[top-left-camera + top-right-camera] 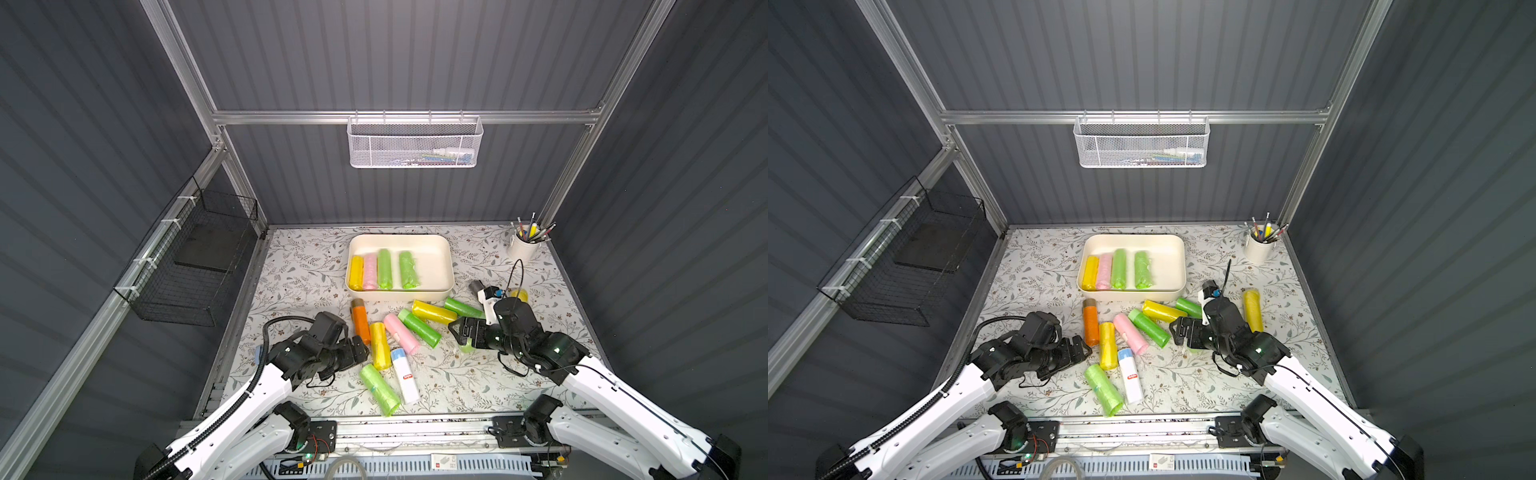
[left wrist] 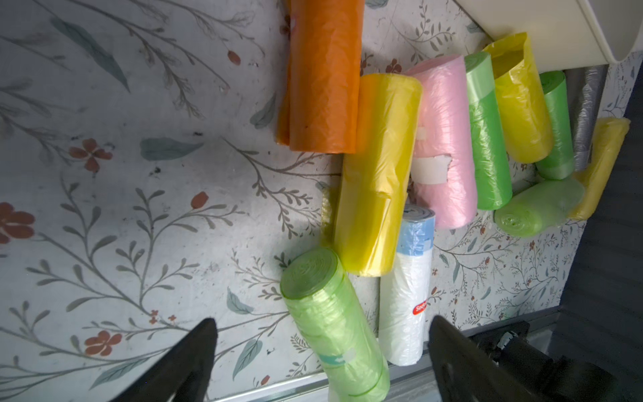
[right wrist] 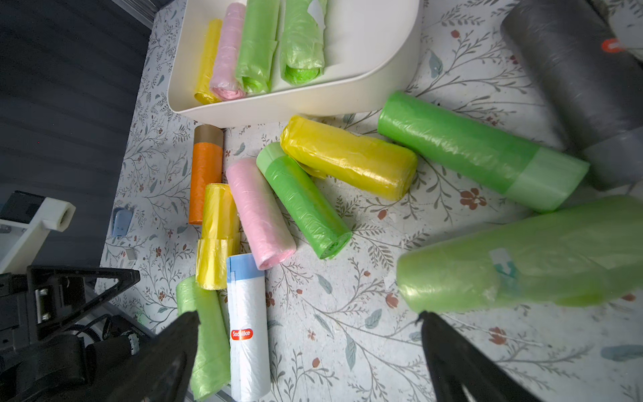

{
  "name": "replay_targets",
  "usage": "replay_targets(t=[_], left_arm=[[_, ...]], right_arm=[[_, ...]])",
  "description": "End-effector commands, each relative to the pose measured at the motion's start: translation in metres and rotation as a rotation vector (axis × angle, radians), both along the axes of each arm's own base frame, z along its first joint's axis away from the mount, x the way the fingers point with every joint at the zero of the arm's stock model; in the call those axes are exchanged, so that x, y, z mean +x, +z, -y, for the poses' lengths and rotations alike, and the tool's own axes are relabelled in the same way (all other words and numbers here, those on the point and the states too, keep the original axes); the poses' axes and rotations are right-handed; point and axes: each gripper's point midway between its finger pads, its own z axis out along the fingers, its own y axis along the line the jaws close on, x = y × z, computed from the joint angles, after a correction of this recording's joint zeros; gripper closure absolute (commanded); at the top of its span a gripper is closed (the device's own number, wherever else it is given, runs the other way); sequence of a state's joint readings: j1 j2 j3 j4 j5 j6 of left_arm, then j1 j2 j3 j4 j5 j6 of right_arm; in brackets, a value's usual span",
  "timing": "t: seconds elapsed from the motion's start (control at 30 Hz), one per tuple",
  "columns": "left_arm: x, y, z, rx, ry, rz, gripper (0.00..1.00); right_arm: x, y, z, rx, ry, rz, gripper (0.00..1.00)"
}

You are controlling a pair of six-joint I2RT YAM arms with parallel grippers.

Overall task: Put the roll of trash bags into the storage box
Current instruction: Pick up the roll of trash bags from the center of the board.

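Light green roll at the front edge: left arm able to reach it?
Probably yes. The left gripper is open, and the light green roll shows between its fingers in the wrist view, nothing on top. The white roll lies close alongside and may crowd one finger.

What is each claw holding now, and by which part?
Nothing is held. The left claw and the right claw both stand wide open, and neither is closed on anything.
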State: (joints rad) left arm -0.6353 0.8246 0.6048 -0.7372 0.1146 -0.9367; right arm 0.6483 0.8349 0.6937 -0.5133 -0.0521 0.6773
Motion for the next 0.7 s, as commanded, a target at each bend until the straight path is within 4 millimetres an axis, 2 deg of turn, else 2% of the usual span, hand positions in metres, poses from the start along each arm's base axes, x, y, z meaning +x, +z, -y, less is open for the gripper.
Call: replay_targets(t=[0.0, 0.2, 0.67], left_arm=[[-0.010, -0.003, 0.005, -0.068, 0.042, -0.041, 0.06], [-0.014, -0.014, 0.019, -0.111, 0.013, -0.090, 0.06], [-0.026, -0.037, 0.054, -0.068, -0.098, -0.159, 0.10]], right_arm=[[-0.004, -0.003, 0.002, -0.016, -0.015, -0.020, 0.01], [-0.003, -0.005, 0.000, -0.014, -0.022, -0.037, 0.01], [-0.002, -0.018, -0.002, -0.051, -0.021, -0.081, 0.01]])
